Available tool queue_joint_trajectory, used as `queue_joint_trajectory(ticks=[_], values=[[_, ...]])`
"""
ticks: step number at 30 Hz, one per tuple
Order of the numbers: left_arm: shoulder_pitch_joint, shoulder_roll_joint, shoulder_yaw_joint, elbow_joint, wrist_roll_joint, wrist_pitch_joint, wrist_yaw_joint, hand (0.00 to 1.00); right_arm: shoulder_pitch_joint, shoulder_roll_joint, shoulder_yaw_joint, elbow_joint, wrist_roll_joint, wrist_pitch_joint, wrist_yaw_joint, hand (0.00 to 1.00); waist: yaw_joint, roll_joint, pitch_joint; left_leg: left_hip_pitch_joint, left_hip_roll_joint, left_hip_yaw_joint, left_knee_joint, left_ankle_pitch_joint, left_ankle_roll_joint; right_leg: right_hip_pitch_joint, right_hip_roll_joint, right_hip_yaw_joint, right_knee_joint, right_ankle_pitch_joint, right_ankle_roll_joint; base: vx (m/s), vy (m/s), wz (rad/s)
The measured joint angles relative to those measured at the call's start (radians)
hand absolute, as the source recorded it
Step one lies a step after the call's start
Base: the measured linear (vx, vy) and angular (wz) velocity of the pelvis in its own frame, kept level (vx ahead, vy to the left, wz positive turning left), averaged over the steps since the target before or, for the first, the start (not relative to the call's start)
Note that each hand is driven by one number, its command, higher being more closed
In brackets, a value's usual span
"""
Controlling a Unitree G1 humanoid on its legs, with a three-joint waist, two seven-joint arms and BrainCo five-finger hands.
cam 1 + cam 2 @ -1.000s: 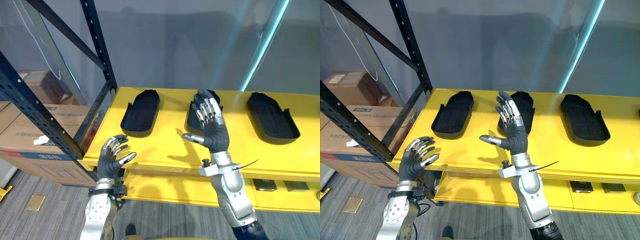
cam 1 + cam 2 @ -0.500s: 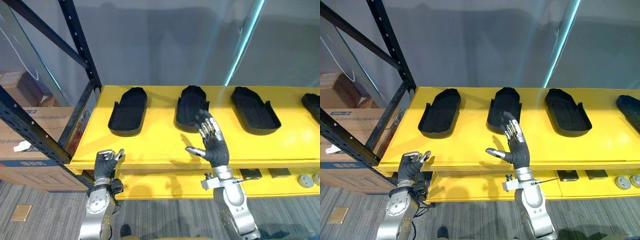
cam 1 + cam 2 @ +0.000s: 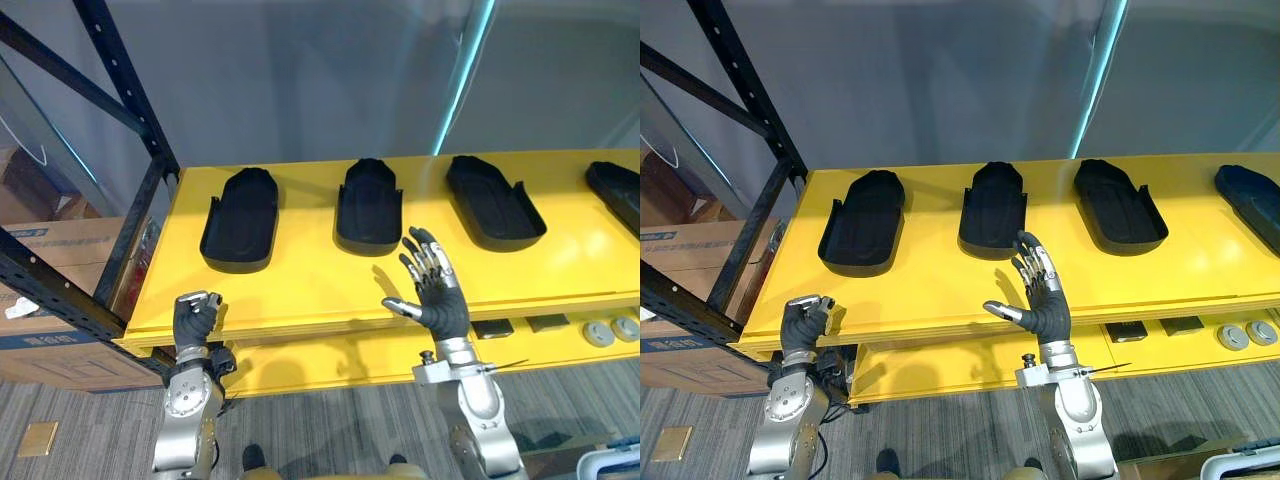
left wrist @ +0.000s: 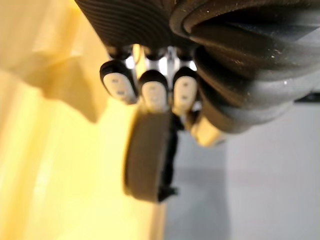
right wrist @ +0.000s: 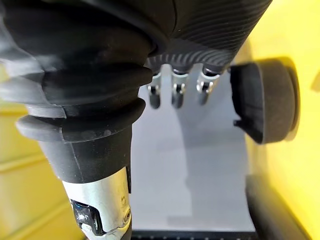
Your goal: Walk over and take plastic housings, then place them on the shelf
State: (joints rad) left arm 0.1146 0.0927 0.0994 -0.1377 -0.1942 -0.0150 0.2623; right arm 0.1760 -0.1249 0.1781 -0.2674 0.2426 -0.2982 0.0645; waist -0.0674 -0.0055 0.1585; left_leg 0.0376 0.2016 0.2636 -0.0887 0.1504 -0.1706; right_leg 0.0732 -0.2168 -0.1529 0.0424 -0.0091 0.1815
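Several black plastic housings lie in a row on the yellow shelf: a left one, a middle one, a right one and one at the far right edge. My right hand is open, fingers straight and pointing up, over the shelf's front edge just in front of the middle housing and apart from it. In the right wrist view one housing shows past its fingers. My left hand is shut in a fist with nothing in it, at the shelf's front left corner.
Black rack uprights rise at the left, with cardboard boxes behind them. Below is a lower yellow shelf holding small dark plates and round silver parts. A grey wall stands behind the shelf.
The camera has shifted, so more of the shelf shows at the right. My right hand has drawn back from the middle housing to the shelf's edge. My left hand has curled shut.
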Motion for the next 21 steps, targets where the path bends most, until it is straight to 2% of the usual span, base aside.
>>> queue_joint_trajectory(ticks=[10, 16, 21], values=[[-0.020, 0.011, 0.005, -0.019, -0.032, 0.003, 0.000, 1.00, 0.011, 0.000, -0.015, -0.035, -0.001, 0.015, 0.022, 0.00, -0.004, 0.023, 0.014, 0.014, 0.000, 0.018, 0.000, -0.005, 0.001, -0.001, -0.001, 0.018, 0.000, 0.000, 0.001, 0.00, 0.000, -0.05], [-0.036, 0.011, 0.005, -0.006, -0.034, 0.040, 0.013, 1.00, 0.017, 0.000, -0.019, -0.036, -0.001, 0.030, 0.024, 0.00, -0.007, 0.024, 0.015, 0.014, -0.001, 0.018, 0.001, -0.005, 0.001, -0.001, -0.002, 0.018, 0.001, 0.000, 0.001, 0.00, 0.000, 0.00], [-0.064, 0.019, 0.005, 0.085, -0.033, 0.040, 0.041, 1.00, 0.017, -0.007, -0.019, -0.036, -0.001, 0.031, 0.025, 0.00, -0.030, 0.043, 0.034, 0.011, -0.003, 0.024, 0.000, -0.008, 0.004, -0.011, -0.004, 0.026, 0.004, 0.000, 0.002, -0.01, 0.002, -0.03]])
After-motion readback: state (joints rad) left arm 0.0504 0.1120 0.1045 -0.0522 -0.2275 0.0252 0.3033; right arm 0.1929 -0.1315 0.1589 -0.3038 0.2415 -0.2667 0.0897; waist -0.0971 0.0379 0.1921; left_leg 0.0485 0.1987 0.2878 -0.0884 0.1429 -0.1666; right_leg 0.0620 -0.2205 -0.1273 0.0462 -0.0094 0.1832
